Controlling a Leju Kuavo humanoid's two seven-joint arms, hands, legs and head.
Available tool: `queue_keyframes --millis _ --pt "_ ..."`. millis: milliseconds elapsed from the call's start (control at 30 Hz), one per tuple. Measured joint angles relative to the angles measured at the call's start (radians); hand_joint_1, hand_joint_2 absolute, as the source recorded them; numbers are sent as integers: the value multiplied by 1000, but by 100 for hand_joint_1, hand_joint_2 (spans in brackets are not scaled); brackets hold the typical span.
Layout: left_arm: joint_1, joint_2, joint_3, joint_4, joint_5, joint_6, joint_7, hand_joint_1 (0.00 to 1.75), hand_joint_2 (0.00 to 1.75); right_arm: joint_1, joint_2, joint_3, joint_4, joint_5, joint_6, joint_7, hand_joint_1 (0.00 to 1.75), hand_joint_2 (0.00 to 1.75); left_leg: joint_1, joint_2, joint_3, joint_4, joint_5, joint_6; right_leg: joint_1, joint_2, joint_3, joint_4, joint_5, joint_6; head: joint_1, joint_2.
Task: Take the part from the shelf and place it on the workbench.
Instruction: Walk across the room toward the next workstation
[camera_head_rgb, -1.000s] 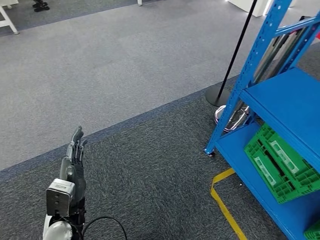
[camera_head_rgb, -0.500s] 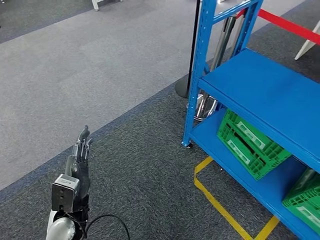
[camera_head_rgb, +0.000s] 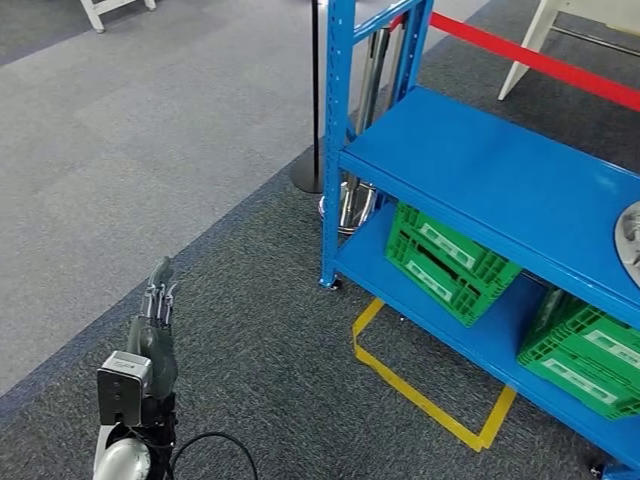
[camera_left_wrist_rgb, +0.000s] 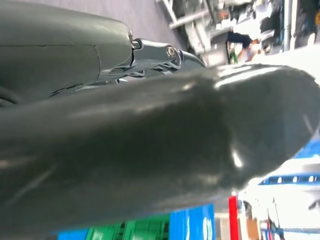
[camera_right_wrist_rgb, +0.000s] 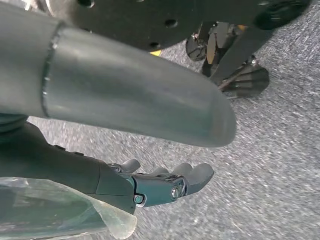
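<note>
A grey metal part (camera_head_rgb: 631, 243), round and cut off by the picture's right edge, lies on the middle board of the blue shelf (camera_head_rgb: 483, 170). My left hand (camera_head_rgb: 155, 325) hangs low at the left, far from the shelf, its fingers straight and apart with nothing in them. In the left wrist view the left hand (camera_left_wrist_rgb: 151, 150) is a close grey blur. My right hand (camera_right_wrist_rgb: 124, 107) hangs over the dark carpet in the right wrist view, its fingers (camera_right_wrist_rgb: 170, 182) stretched out and holding nothing.
Two stacks of green crates (camera_head_rgb: 445, 262) (camera_head_rgb: 589, 345) sit on the shelf's lower board. Yellow tape (camera_head_rgb: 423, 400) marks a rectangle on the floor before the shelf. A black stanchion (camera_head_rgb: 313, 170) with a red belt (camera_head_rgb: 528, 55) stands behind the shelf's left post.
The camera has swung right, so the whole scene has slid left. More of the shelf shows and the part has come in at the right edge. My left hand hangs as before.
</note>
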Motion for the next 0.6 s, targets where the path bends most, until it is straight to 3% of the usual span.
queue_keyframes --millis 33,67,100,167,233,300,333,367,433,500,533,567,600 --pt "6 0 1 2 0 2 0 0 0 1 1 0 0 6 0 7 0 0 0 16 0 0 -1 0 -3 -6 -13 29 -4 4 0 0" --pt "11 -1 1 3 0 5 0 0 0 3 1 0 0 12 0 16 0 0 0 30 1 1 -2 -1 -5 -11 -7 20 10 7 0 0" --pt "14 -1 1 5 0 9 0 0 0 6 2 0 0 18 0 24 0 0 1 42 1 2 -4 -4 -8 -20 22 -30 38 10 0 0" --pt "21 -2 2 7 1 21 -1 0 0 8 5 0 0 30 0 37 0 0 -2 64 4 7 -12 -14 -9 -65 103 -168 88 11 1 0" --pt "27 -2 4 7 2 31 -2 0 0 5 9 0 0 37 0 43 0 0 -8 82 7 13 -19 -25 -6 -93 146 -240 101 0 -2 0" --pt "30 -2 7 7 3 34 -3 0 0 6 11 0 0 40 0 45 0 0 -9 101 12 15 -22 -33 -4 -75 146 -242 101 -16 -5 0" --pt "31 -2 7 7 3 35 -3 0 44 8 11 0 0 40 0 46 0 0 -6 98 14 19 -27 -38 -4 -64 145 -242 103 -22 -6 0" --pt "31 -3 8 7 3 36 -3 0 87 9 11 0 0 41 0 46 0 0 -2 80 10 35 -42 -44 -5 -53 145 -243 105 -28 -6 0" --pt "36 -2 10 7 4 40 -3 0 175 8 11 0 0 41 -1 47 0 0 3 23 -26 128 -101 -52 -6 -29 145 -244 109 -38 -9 0" --pt "47 -2 13 8 9 48 -3 0 175 7 11 0 0 41 -1 45 0 0 4 -8 -87 265 -163 -54 -4 -1 144 -244 111 -44 -10 0" --pt "53 -2 15 8 11 53 -3 0 175 8 11 0 0 40 -1 44 0 0 4 -11 -108 306 -172 -52 -2 14 143 -244 112 -45 -10 0" --pt "57 -1 16 9 13 58 -3 0 175 10 11 -1 0 37 0 43 0 0 4 -13 -112 312 -161 -49 0 29 143 -244 113 -46 -10 0" --pt "60 0 16 9 13 61 -3 0 175 11 12 -3 0 32 3 43 0 0 3 -18 -100 279 -132 -43 1 44 143 -244 114 -46 -10 0"
